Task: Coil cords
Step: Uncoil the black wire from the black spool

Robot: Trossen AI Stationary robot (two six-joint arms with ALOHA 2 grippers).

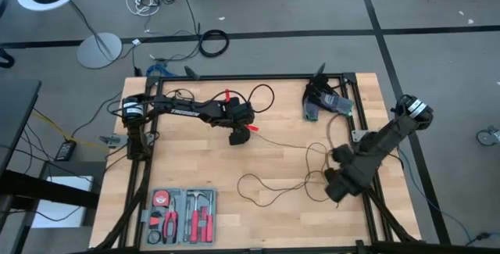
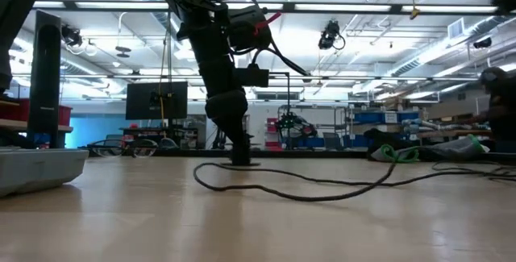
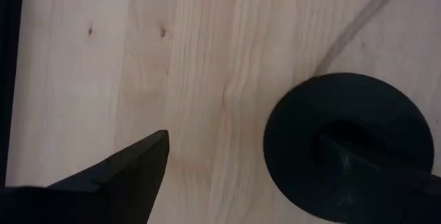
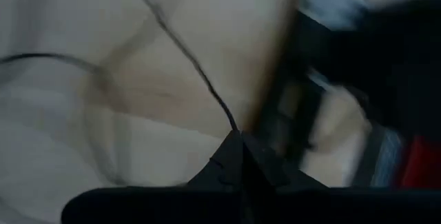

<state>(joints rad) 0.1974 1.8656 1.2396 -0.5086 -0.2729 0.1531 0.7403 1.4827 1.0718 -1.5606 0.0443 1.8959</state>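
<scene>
A thin black cord (image 1: 283, 143) lies in loose loops on the wooden table, running from the middle toward the right; it also shows in the low view (image 2: 322, 193). It ends in a round black puck (image 3: 358, 107), which lies flat on the table under my left gripper (image 1: 237, 137). That gripper (image 3: 242, 138) is open and points steeply down at the table's middle. My right gripper (image 1: 334, 191) is near the right front, above the loops, and is shut (image 4: 234, 138) on the cord. My left gripper has one fingertip (image 3: 344, 162) above the puck's top face (image 3: 324, 124), coming from above at a slant. The other finger (image 3: 131, 172) hangs over bare wood beside the puck. The puck lies flat on the table. My right gripper pinches a single strand of the cord (image 4: 227, 117) at the tips of its shut fingers. The fingers point steeply down. The strand runs away from the fingertips over the table.
A grey tray of red-handled tools (image 1: 181, 216) sits at the near left. A dark and green object (image 1: 324, 101) lies at the far right. Black frame rails (image 1: 234, 78) run along the table's edges. Bare wood lies between tray and loops.
</scene>
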